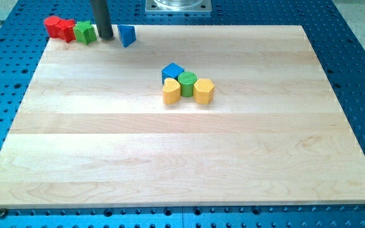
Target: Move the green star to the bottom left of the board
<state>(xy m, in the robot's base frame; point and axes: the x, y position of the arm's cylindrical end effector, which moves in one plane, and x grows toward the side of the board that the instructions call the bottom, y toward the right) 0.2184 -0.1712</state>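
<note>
Right, no jaws on this arm, so nothing to open or close: just a dark rod, and my tip (106,37) sits at the view's top left, touching or just beside the right side of the green star (85,31). Star is up in that top-left corner of the board (170,158), with two red blocks (60,28) pressed against its left, shapes hard to make out. A blue block (127,35) stands just right of my tip.

Further out, mid-board, a tight cluster: blue cube (172,71), green cylinder (187,83), yellow heart-like block (171,92) and a yellow hexagon-like one (204,91). All well apart from the star.

Now the tricky bit. The goal is the bottom left, so pushing from the right would only jam the star into the reds. Better, I judge, to bring my tip round above the star, on its top edge, centred, then push straight down the left side. Off-centre contact would likely spin it away. The desk (360,76) around stays out of play.
</note>
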